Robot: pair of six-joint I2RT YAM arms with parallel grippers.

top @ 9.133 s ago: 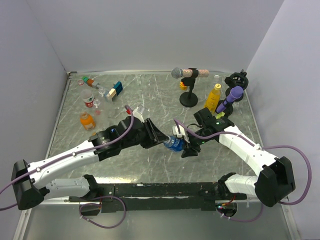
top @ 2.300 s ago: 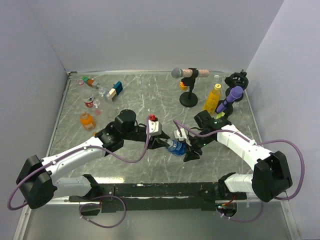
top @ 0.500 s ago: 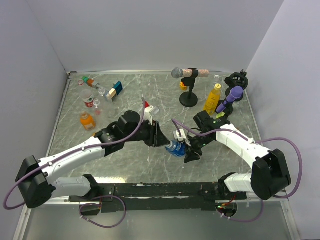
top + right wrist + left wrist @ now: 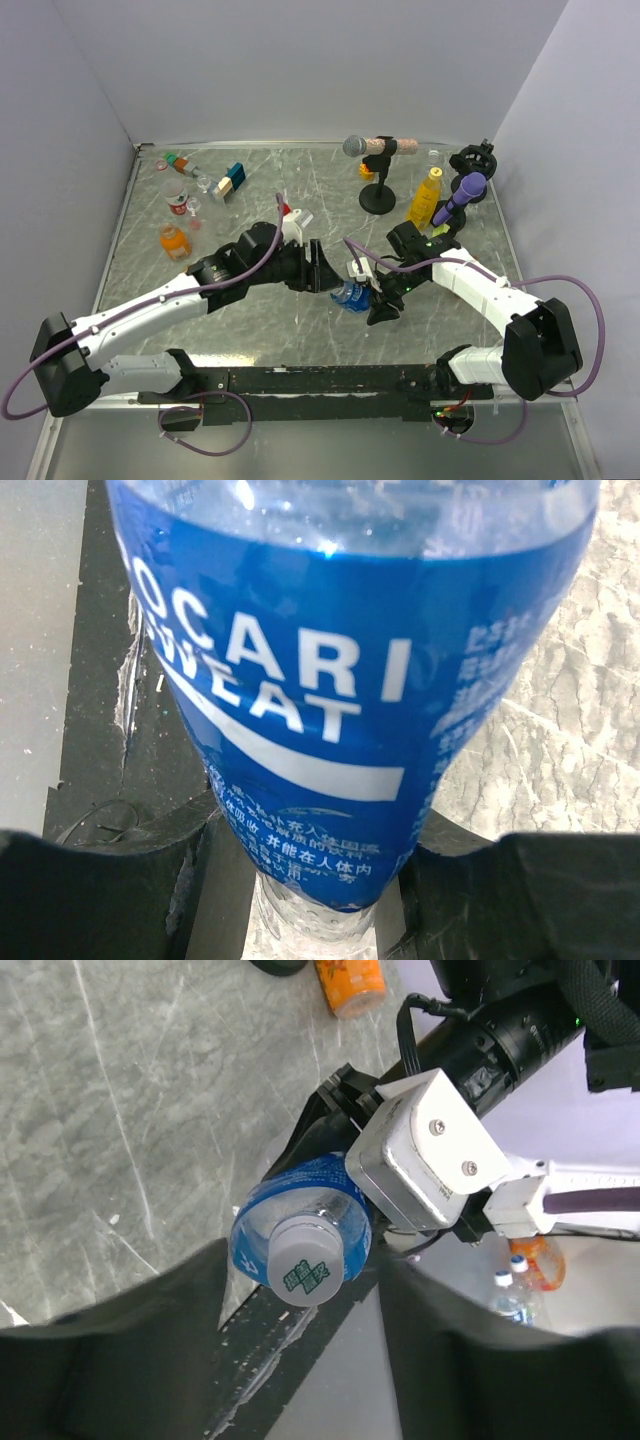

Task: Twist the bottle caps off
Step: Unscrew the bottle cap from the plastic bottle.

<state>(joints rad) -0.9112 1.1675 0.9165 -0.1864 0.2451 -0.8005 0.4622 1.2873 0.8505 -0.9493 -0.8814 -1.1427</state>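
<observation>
Top external: right pincer [image 4: 370, 298] pinches bottle [image 4: 349, 294]; left pincer [image 4: 322, 272] spread; microphone stand [image 4: 377, 199] behind.

The bottle [image 4: 290, 1195] is glossy clear plastic, its grey cap [image 4: 305, 1263] matt, probably plastic too.

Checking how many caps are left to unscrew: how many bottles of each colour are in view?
Clear plastic bottle with blue label: 1
Squat orange plastic bottle: 1
Tall yellow plastic bottle: 1
Other clear plastic bottles: at least 3
Total: at least 6
</observation>
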